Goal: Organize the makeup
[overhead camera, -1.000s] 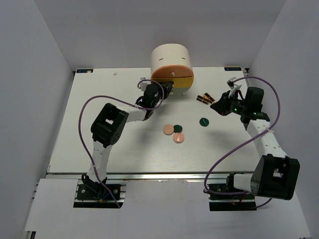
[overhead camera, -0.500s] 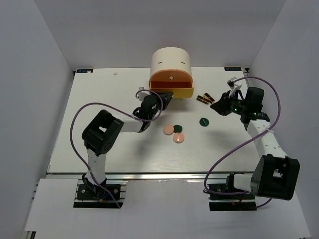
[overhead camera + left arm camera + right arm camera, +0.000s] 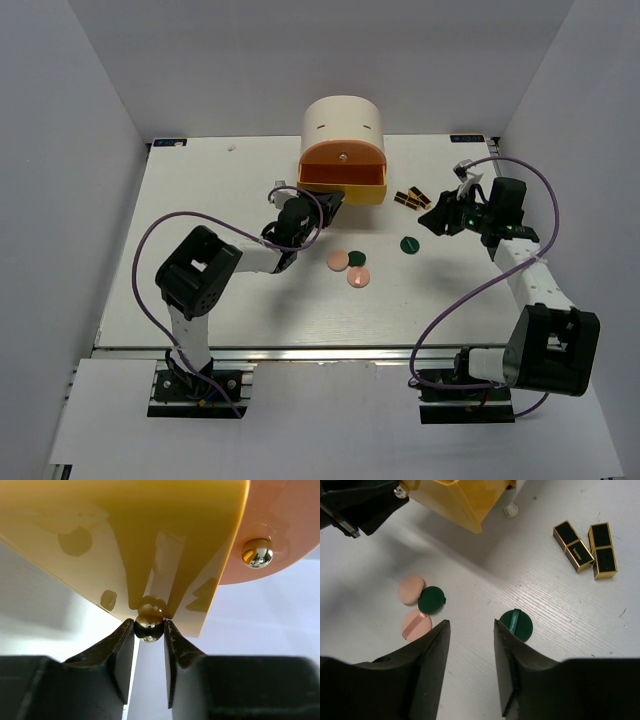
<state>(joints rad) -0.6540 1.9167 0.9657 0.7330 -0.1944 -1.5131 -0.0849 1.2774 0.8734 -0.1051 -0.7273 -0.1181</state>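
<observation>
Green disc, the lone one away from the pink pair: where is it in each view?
Top external: green disc lies right of centre, on its own.
Left wrist: not in it.
Right wrist: lower middle, next to the right-hand finger.
Shared landmark: yellow drawer, along the top of both wrist views. The left gripper is clamped on its knob.

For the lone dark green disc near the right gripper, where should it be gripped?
Pinch it across its rim, coming straight down from above. The green disc lies flat, nothing touching it, so both edges are free. The right gripper, open, is nearest.
</observation>
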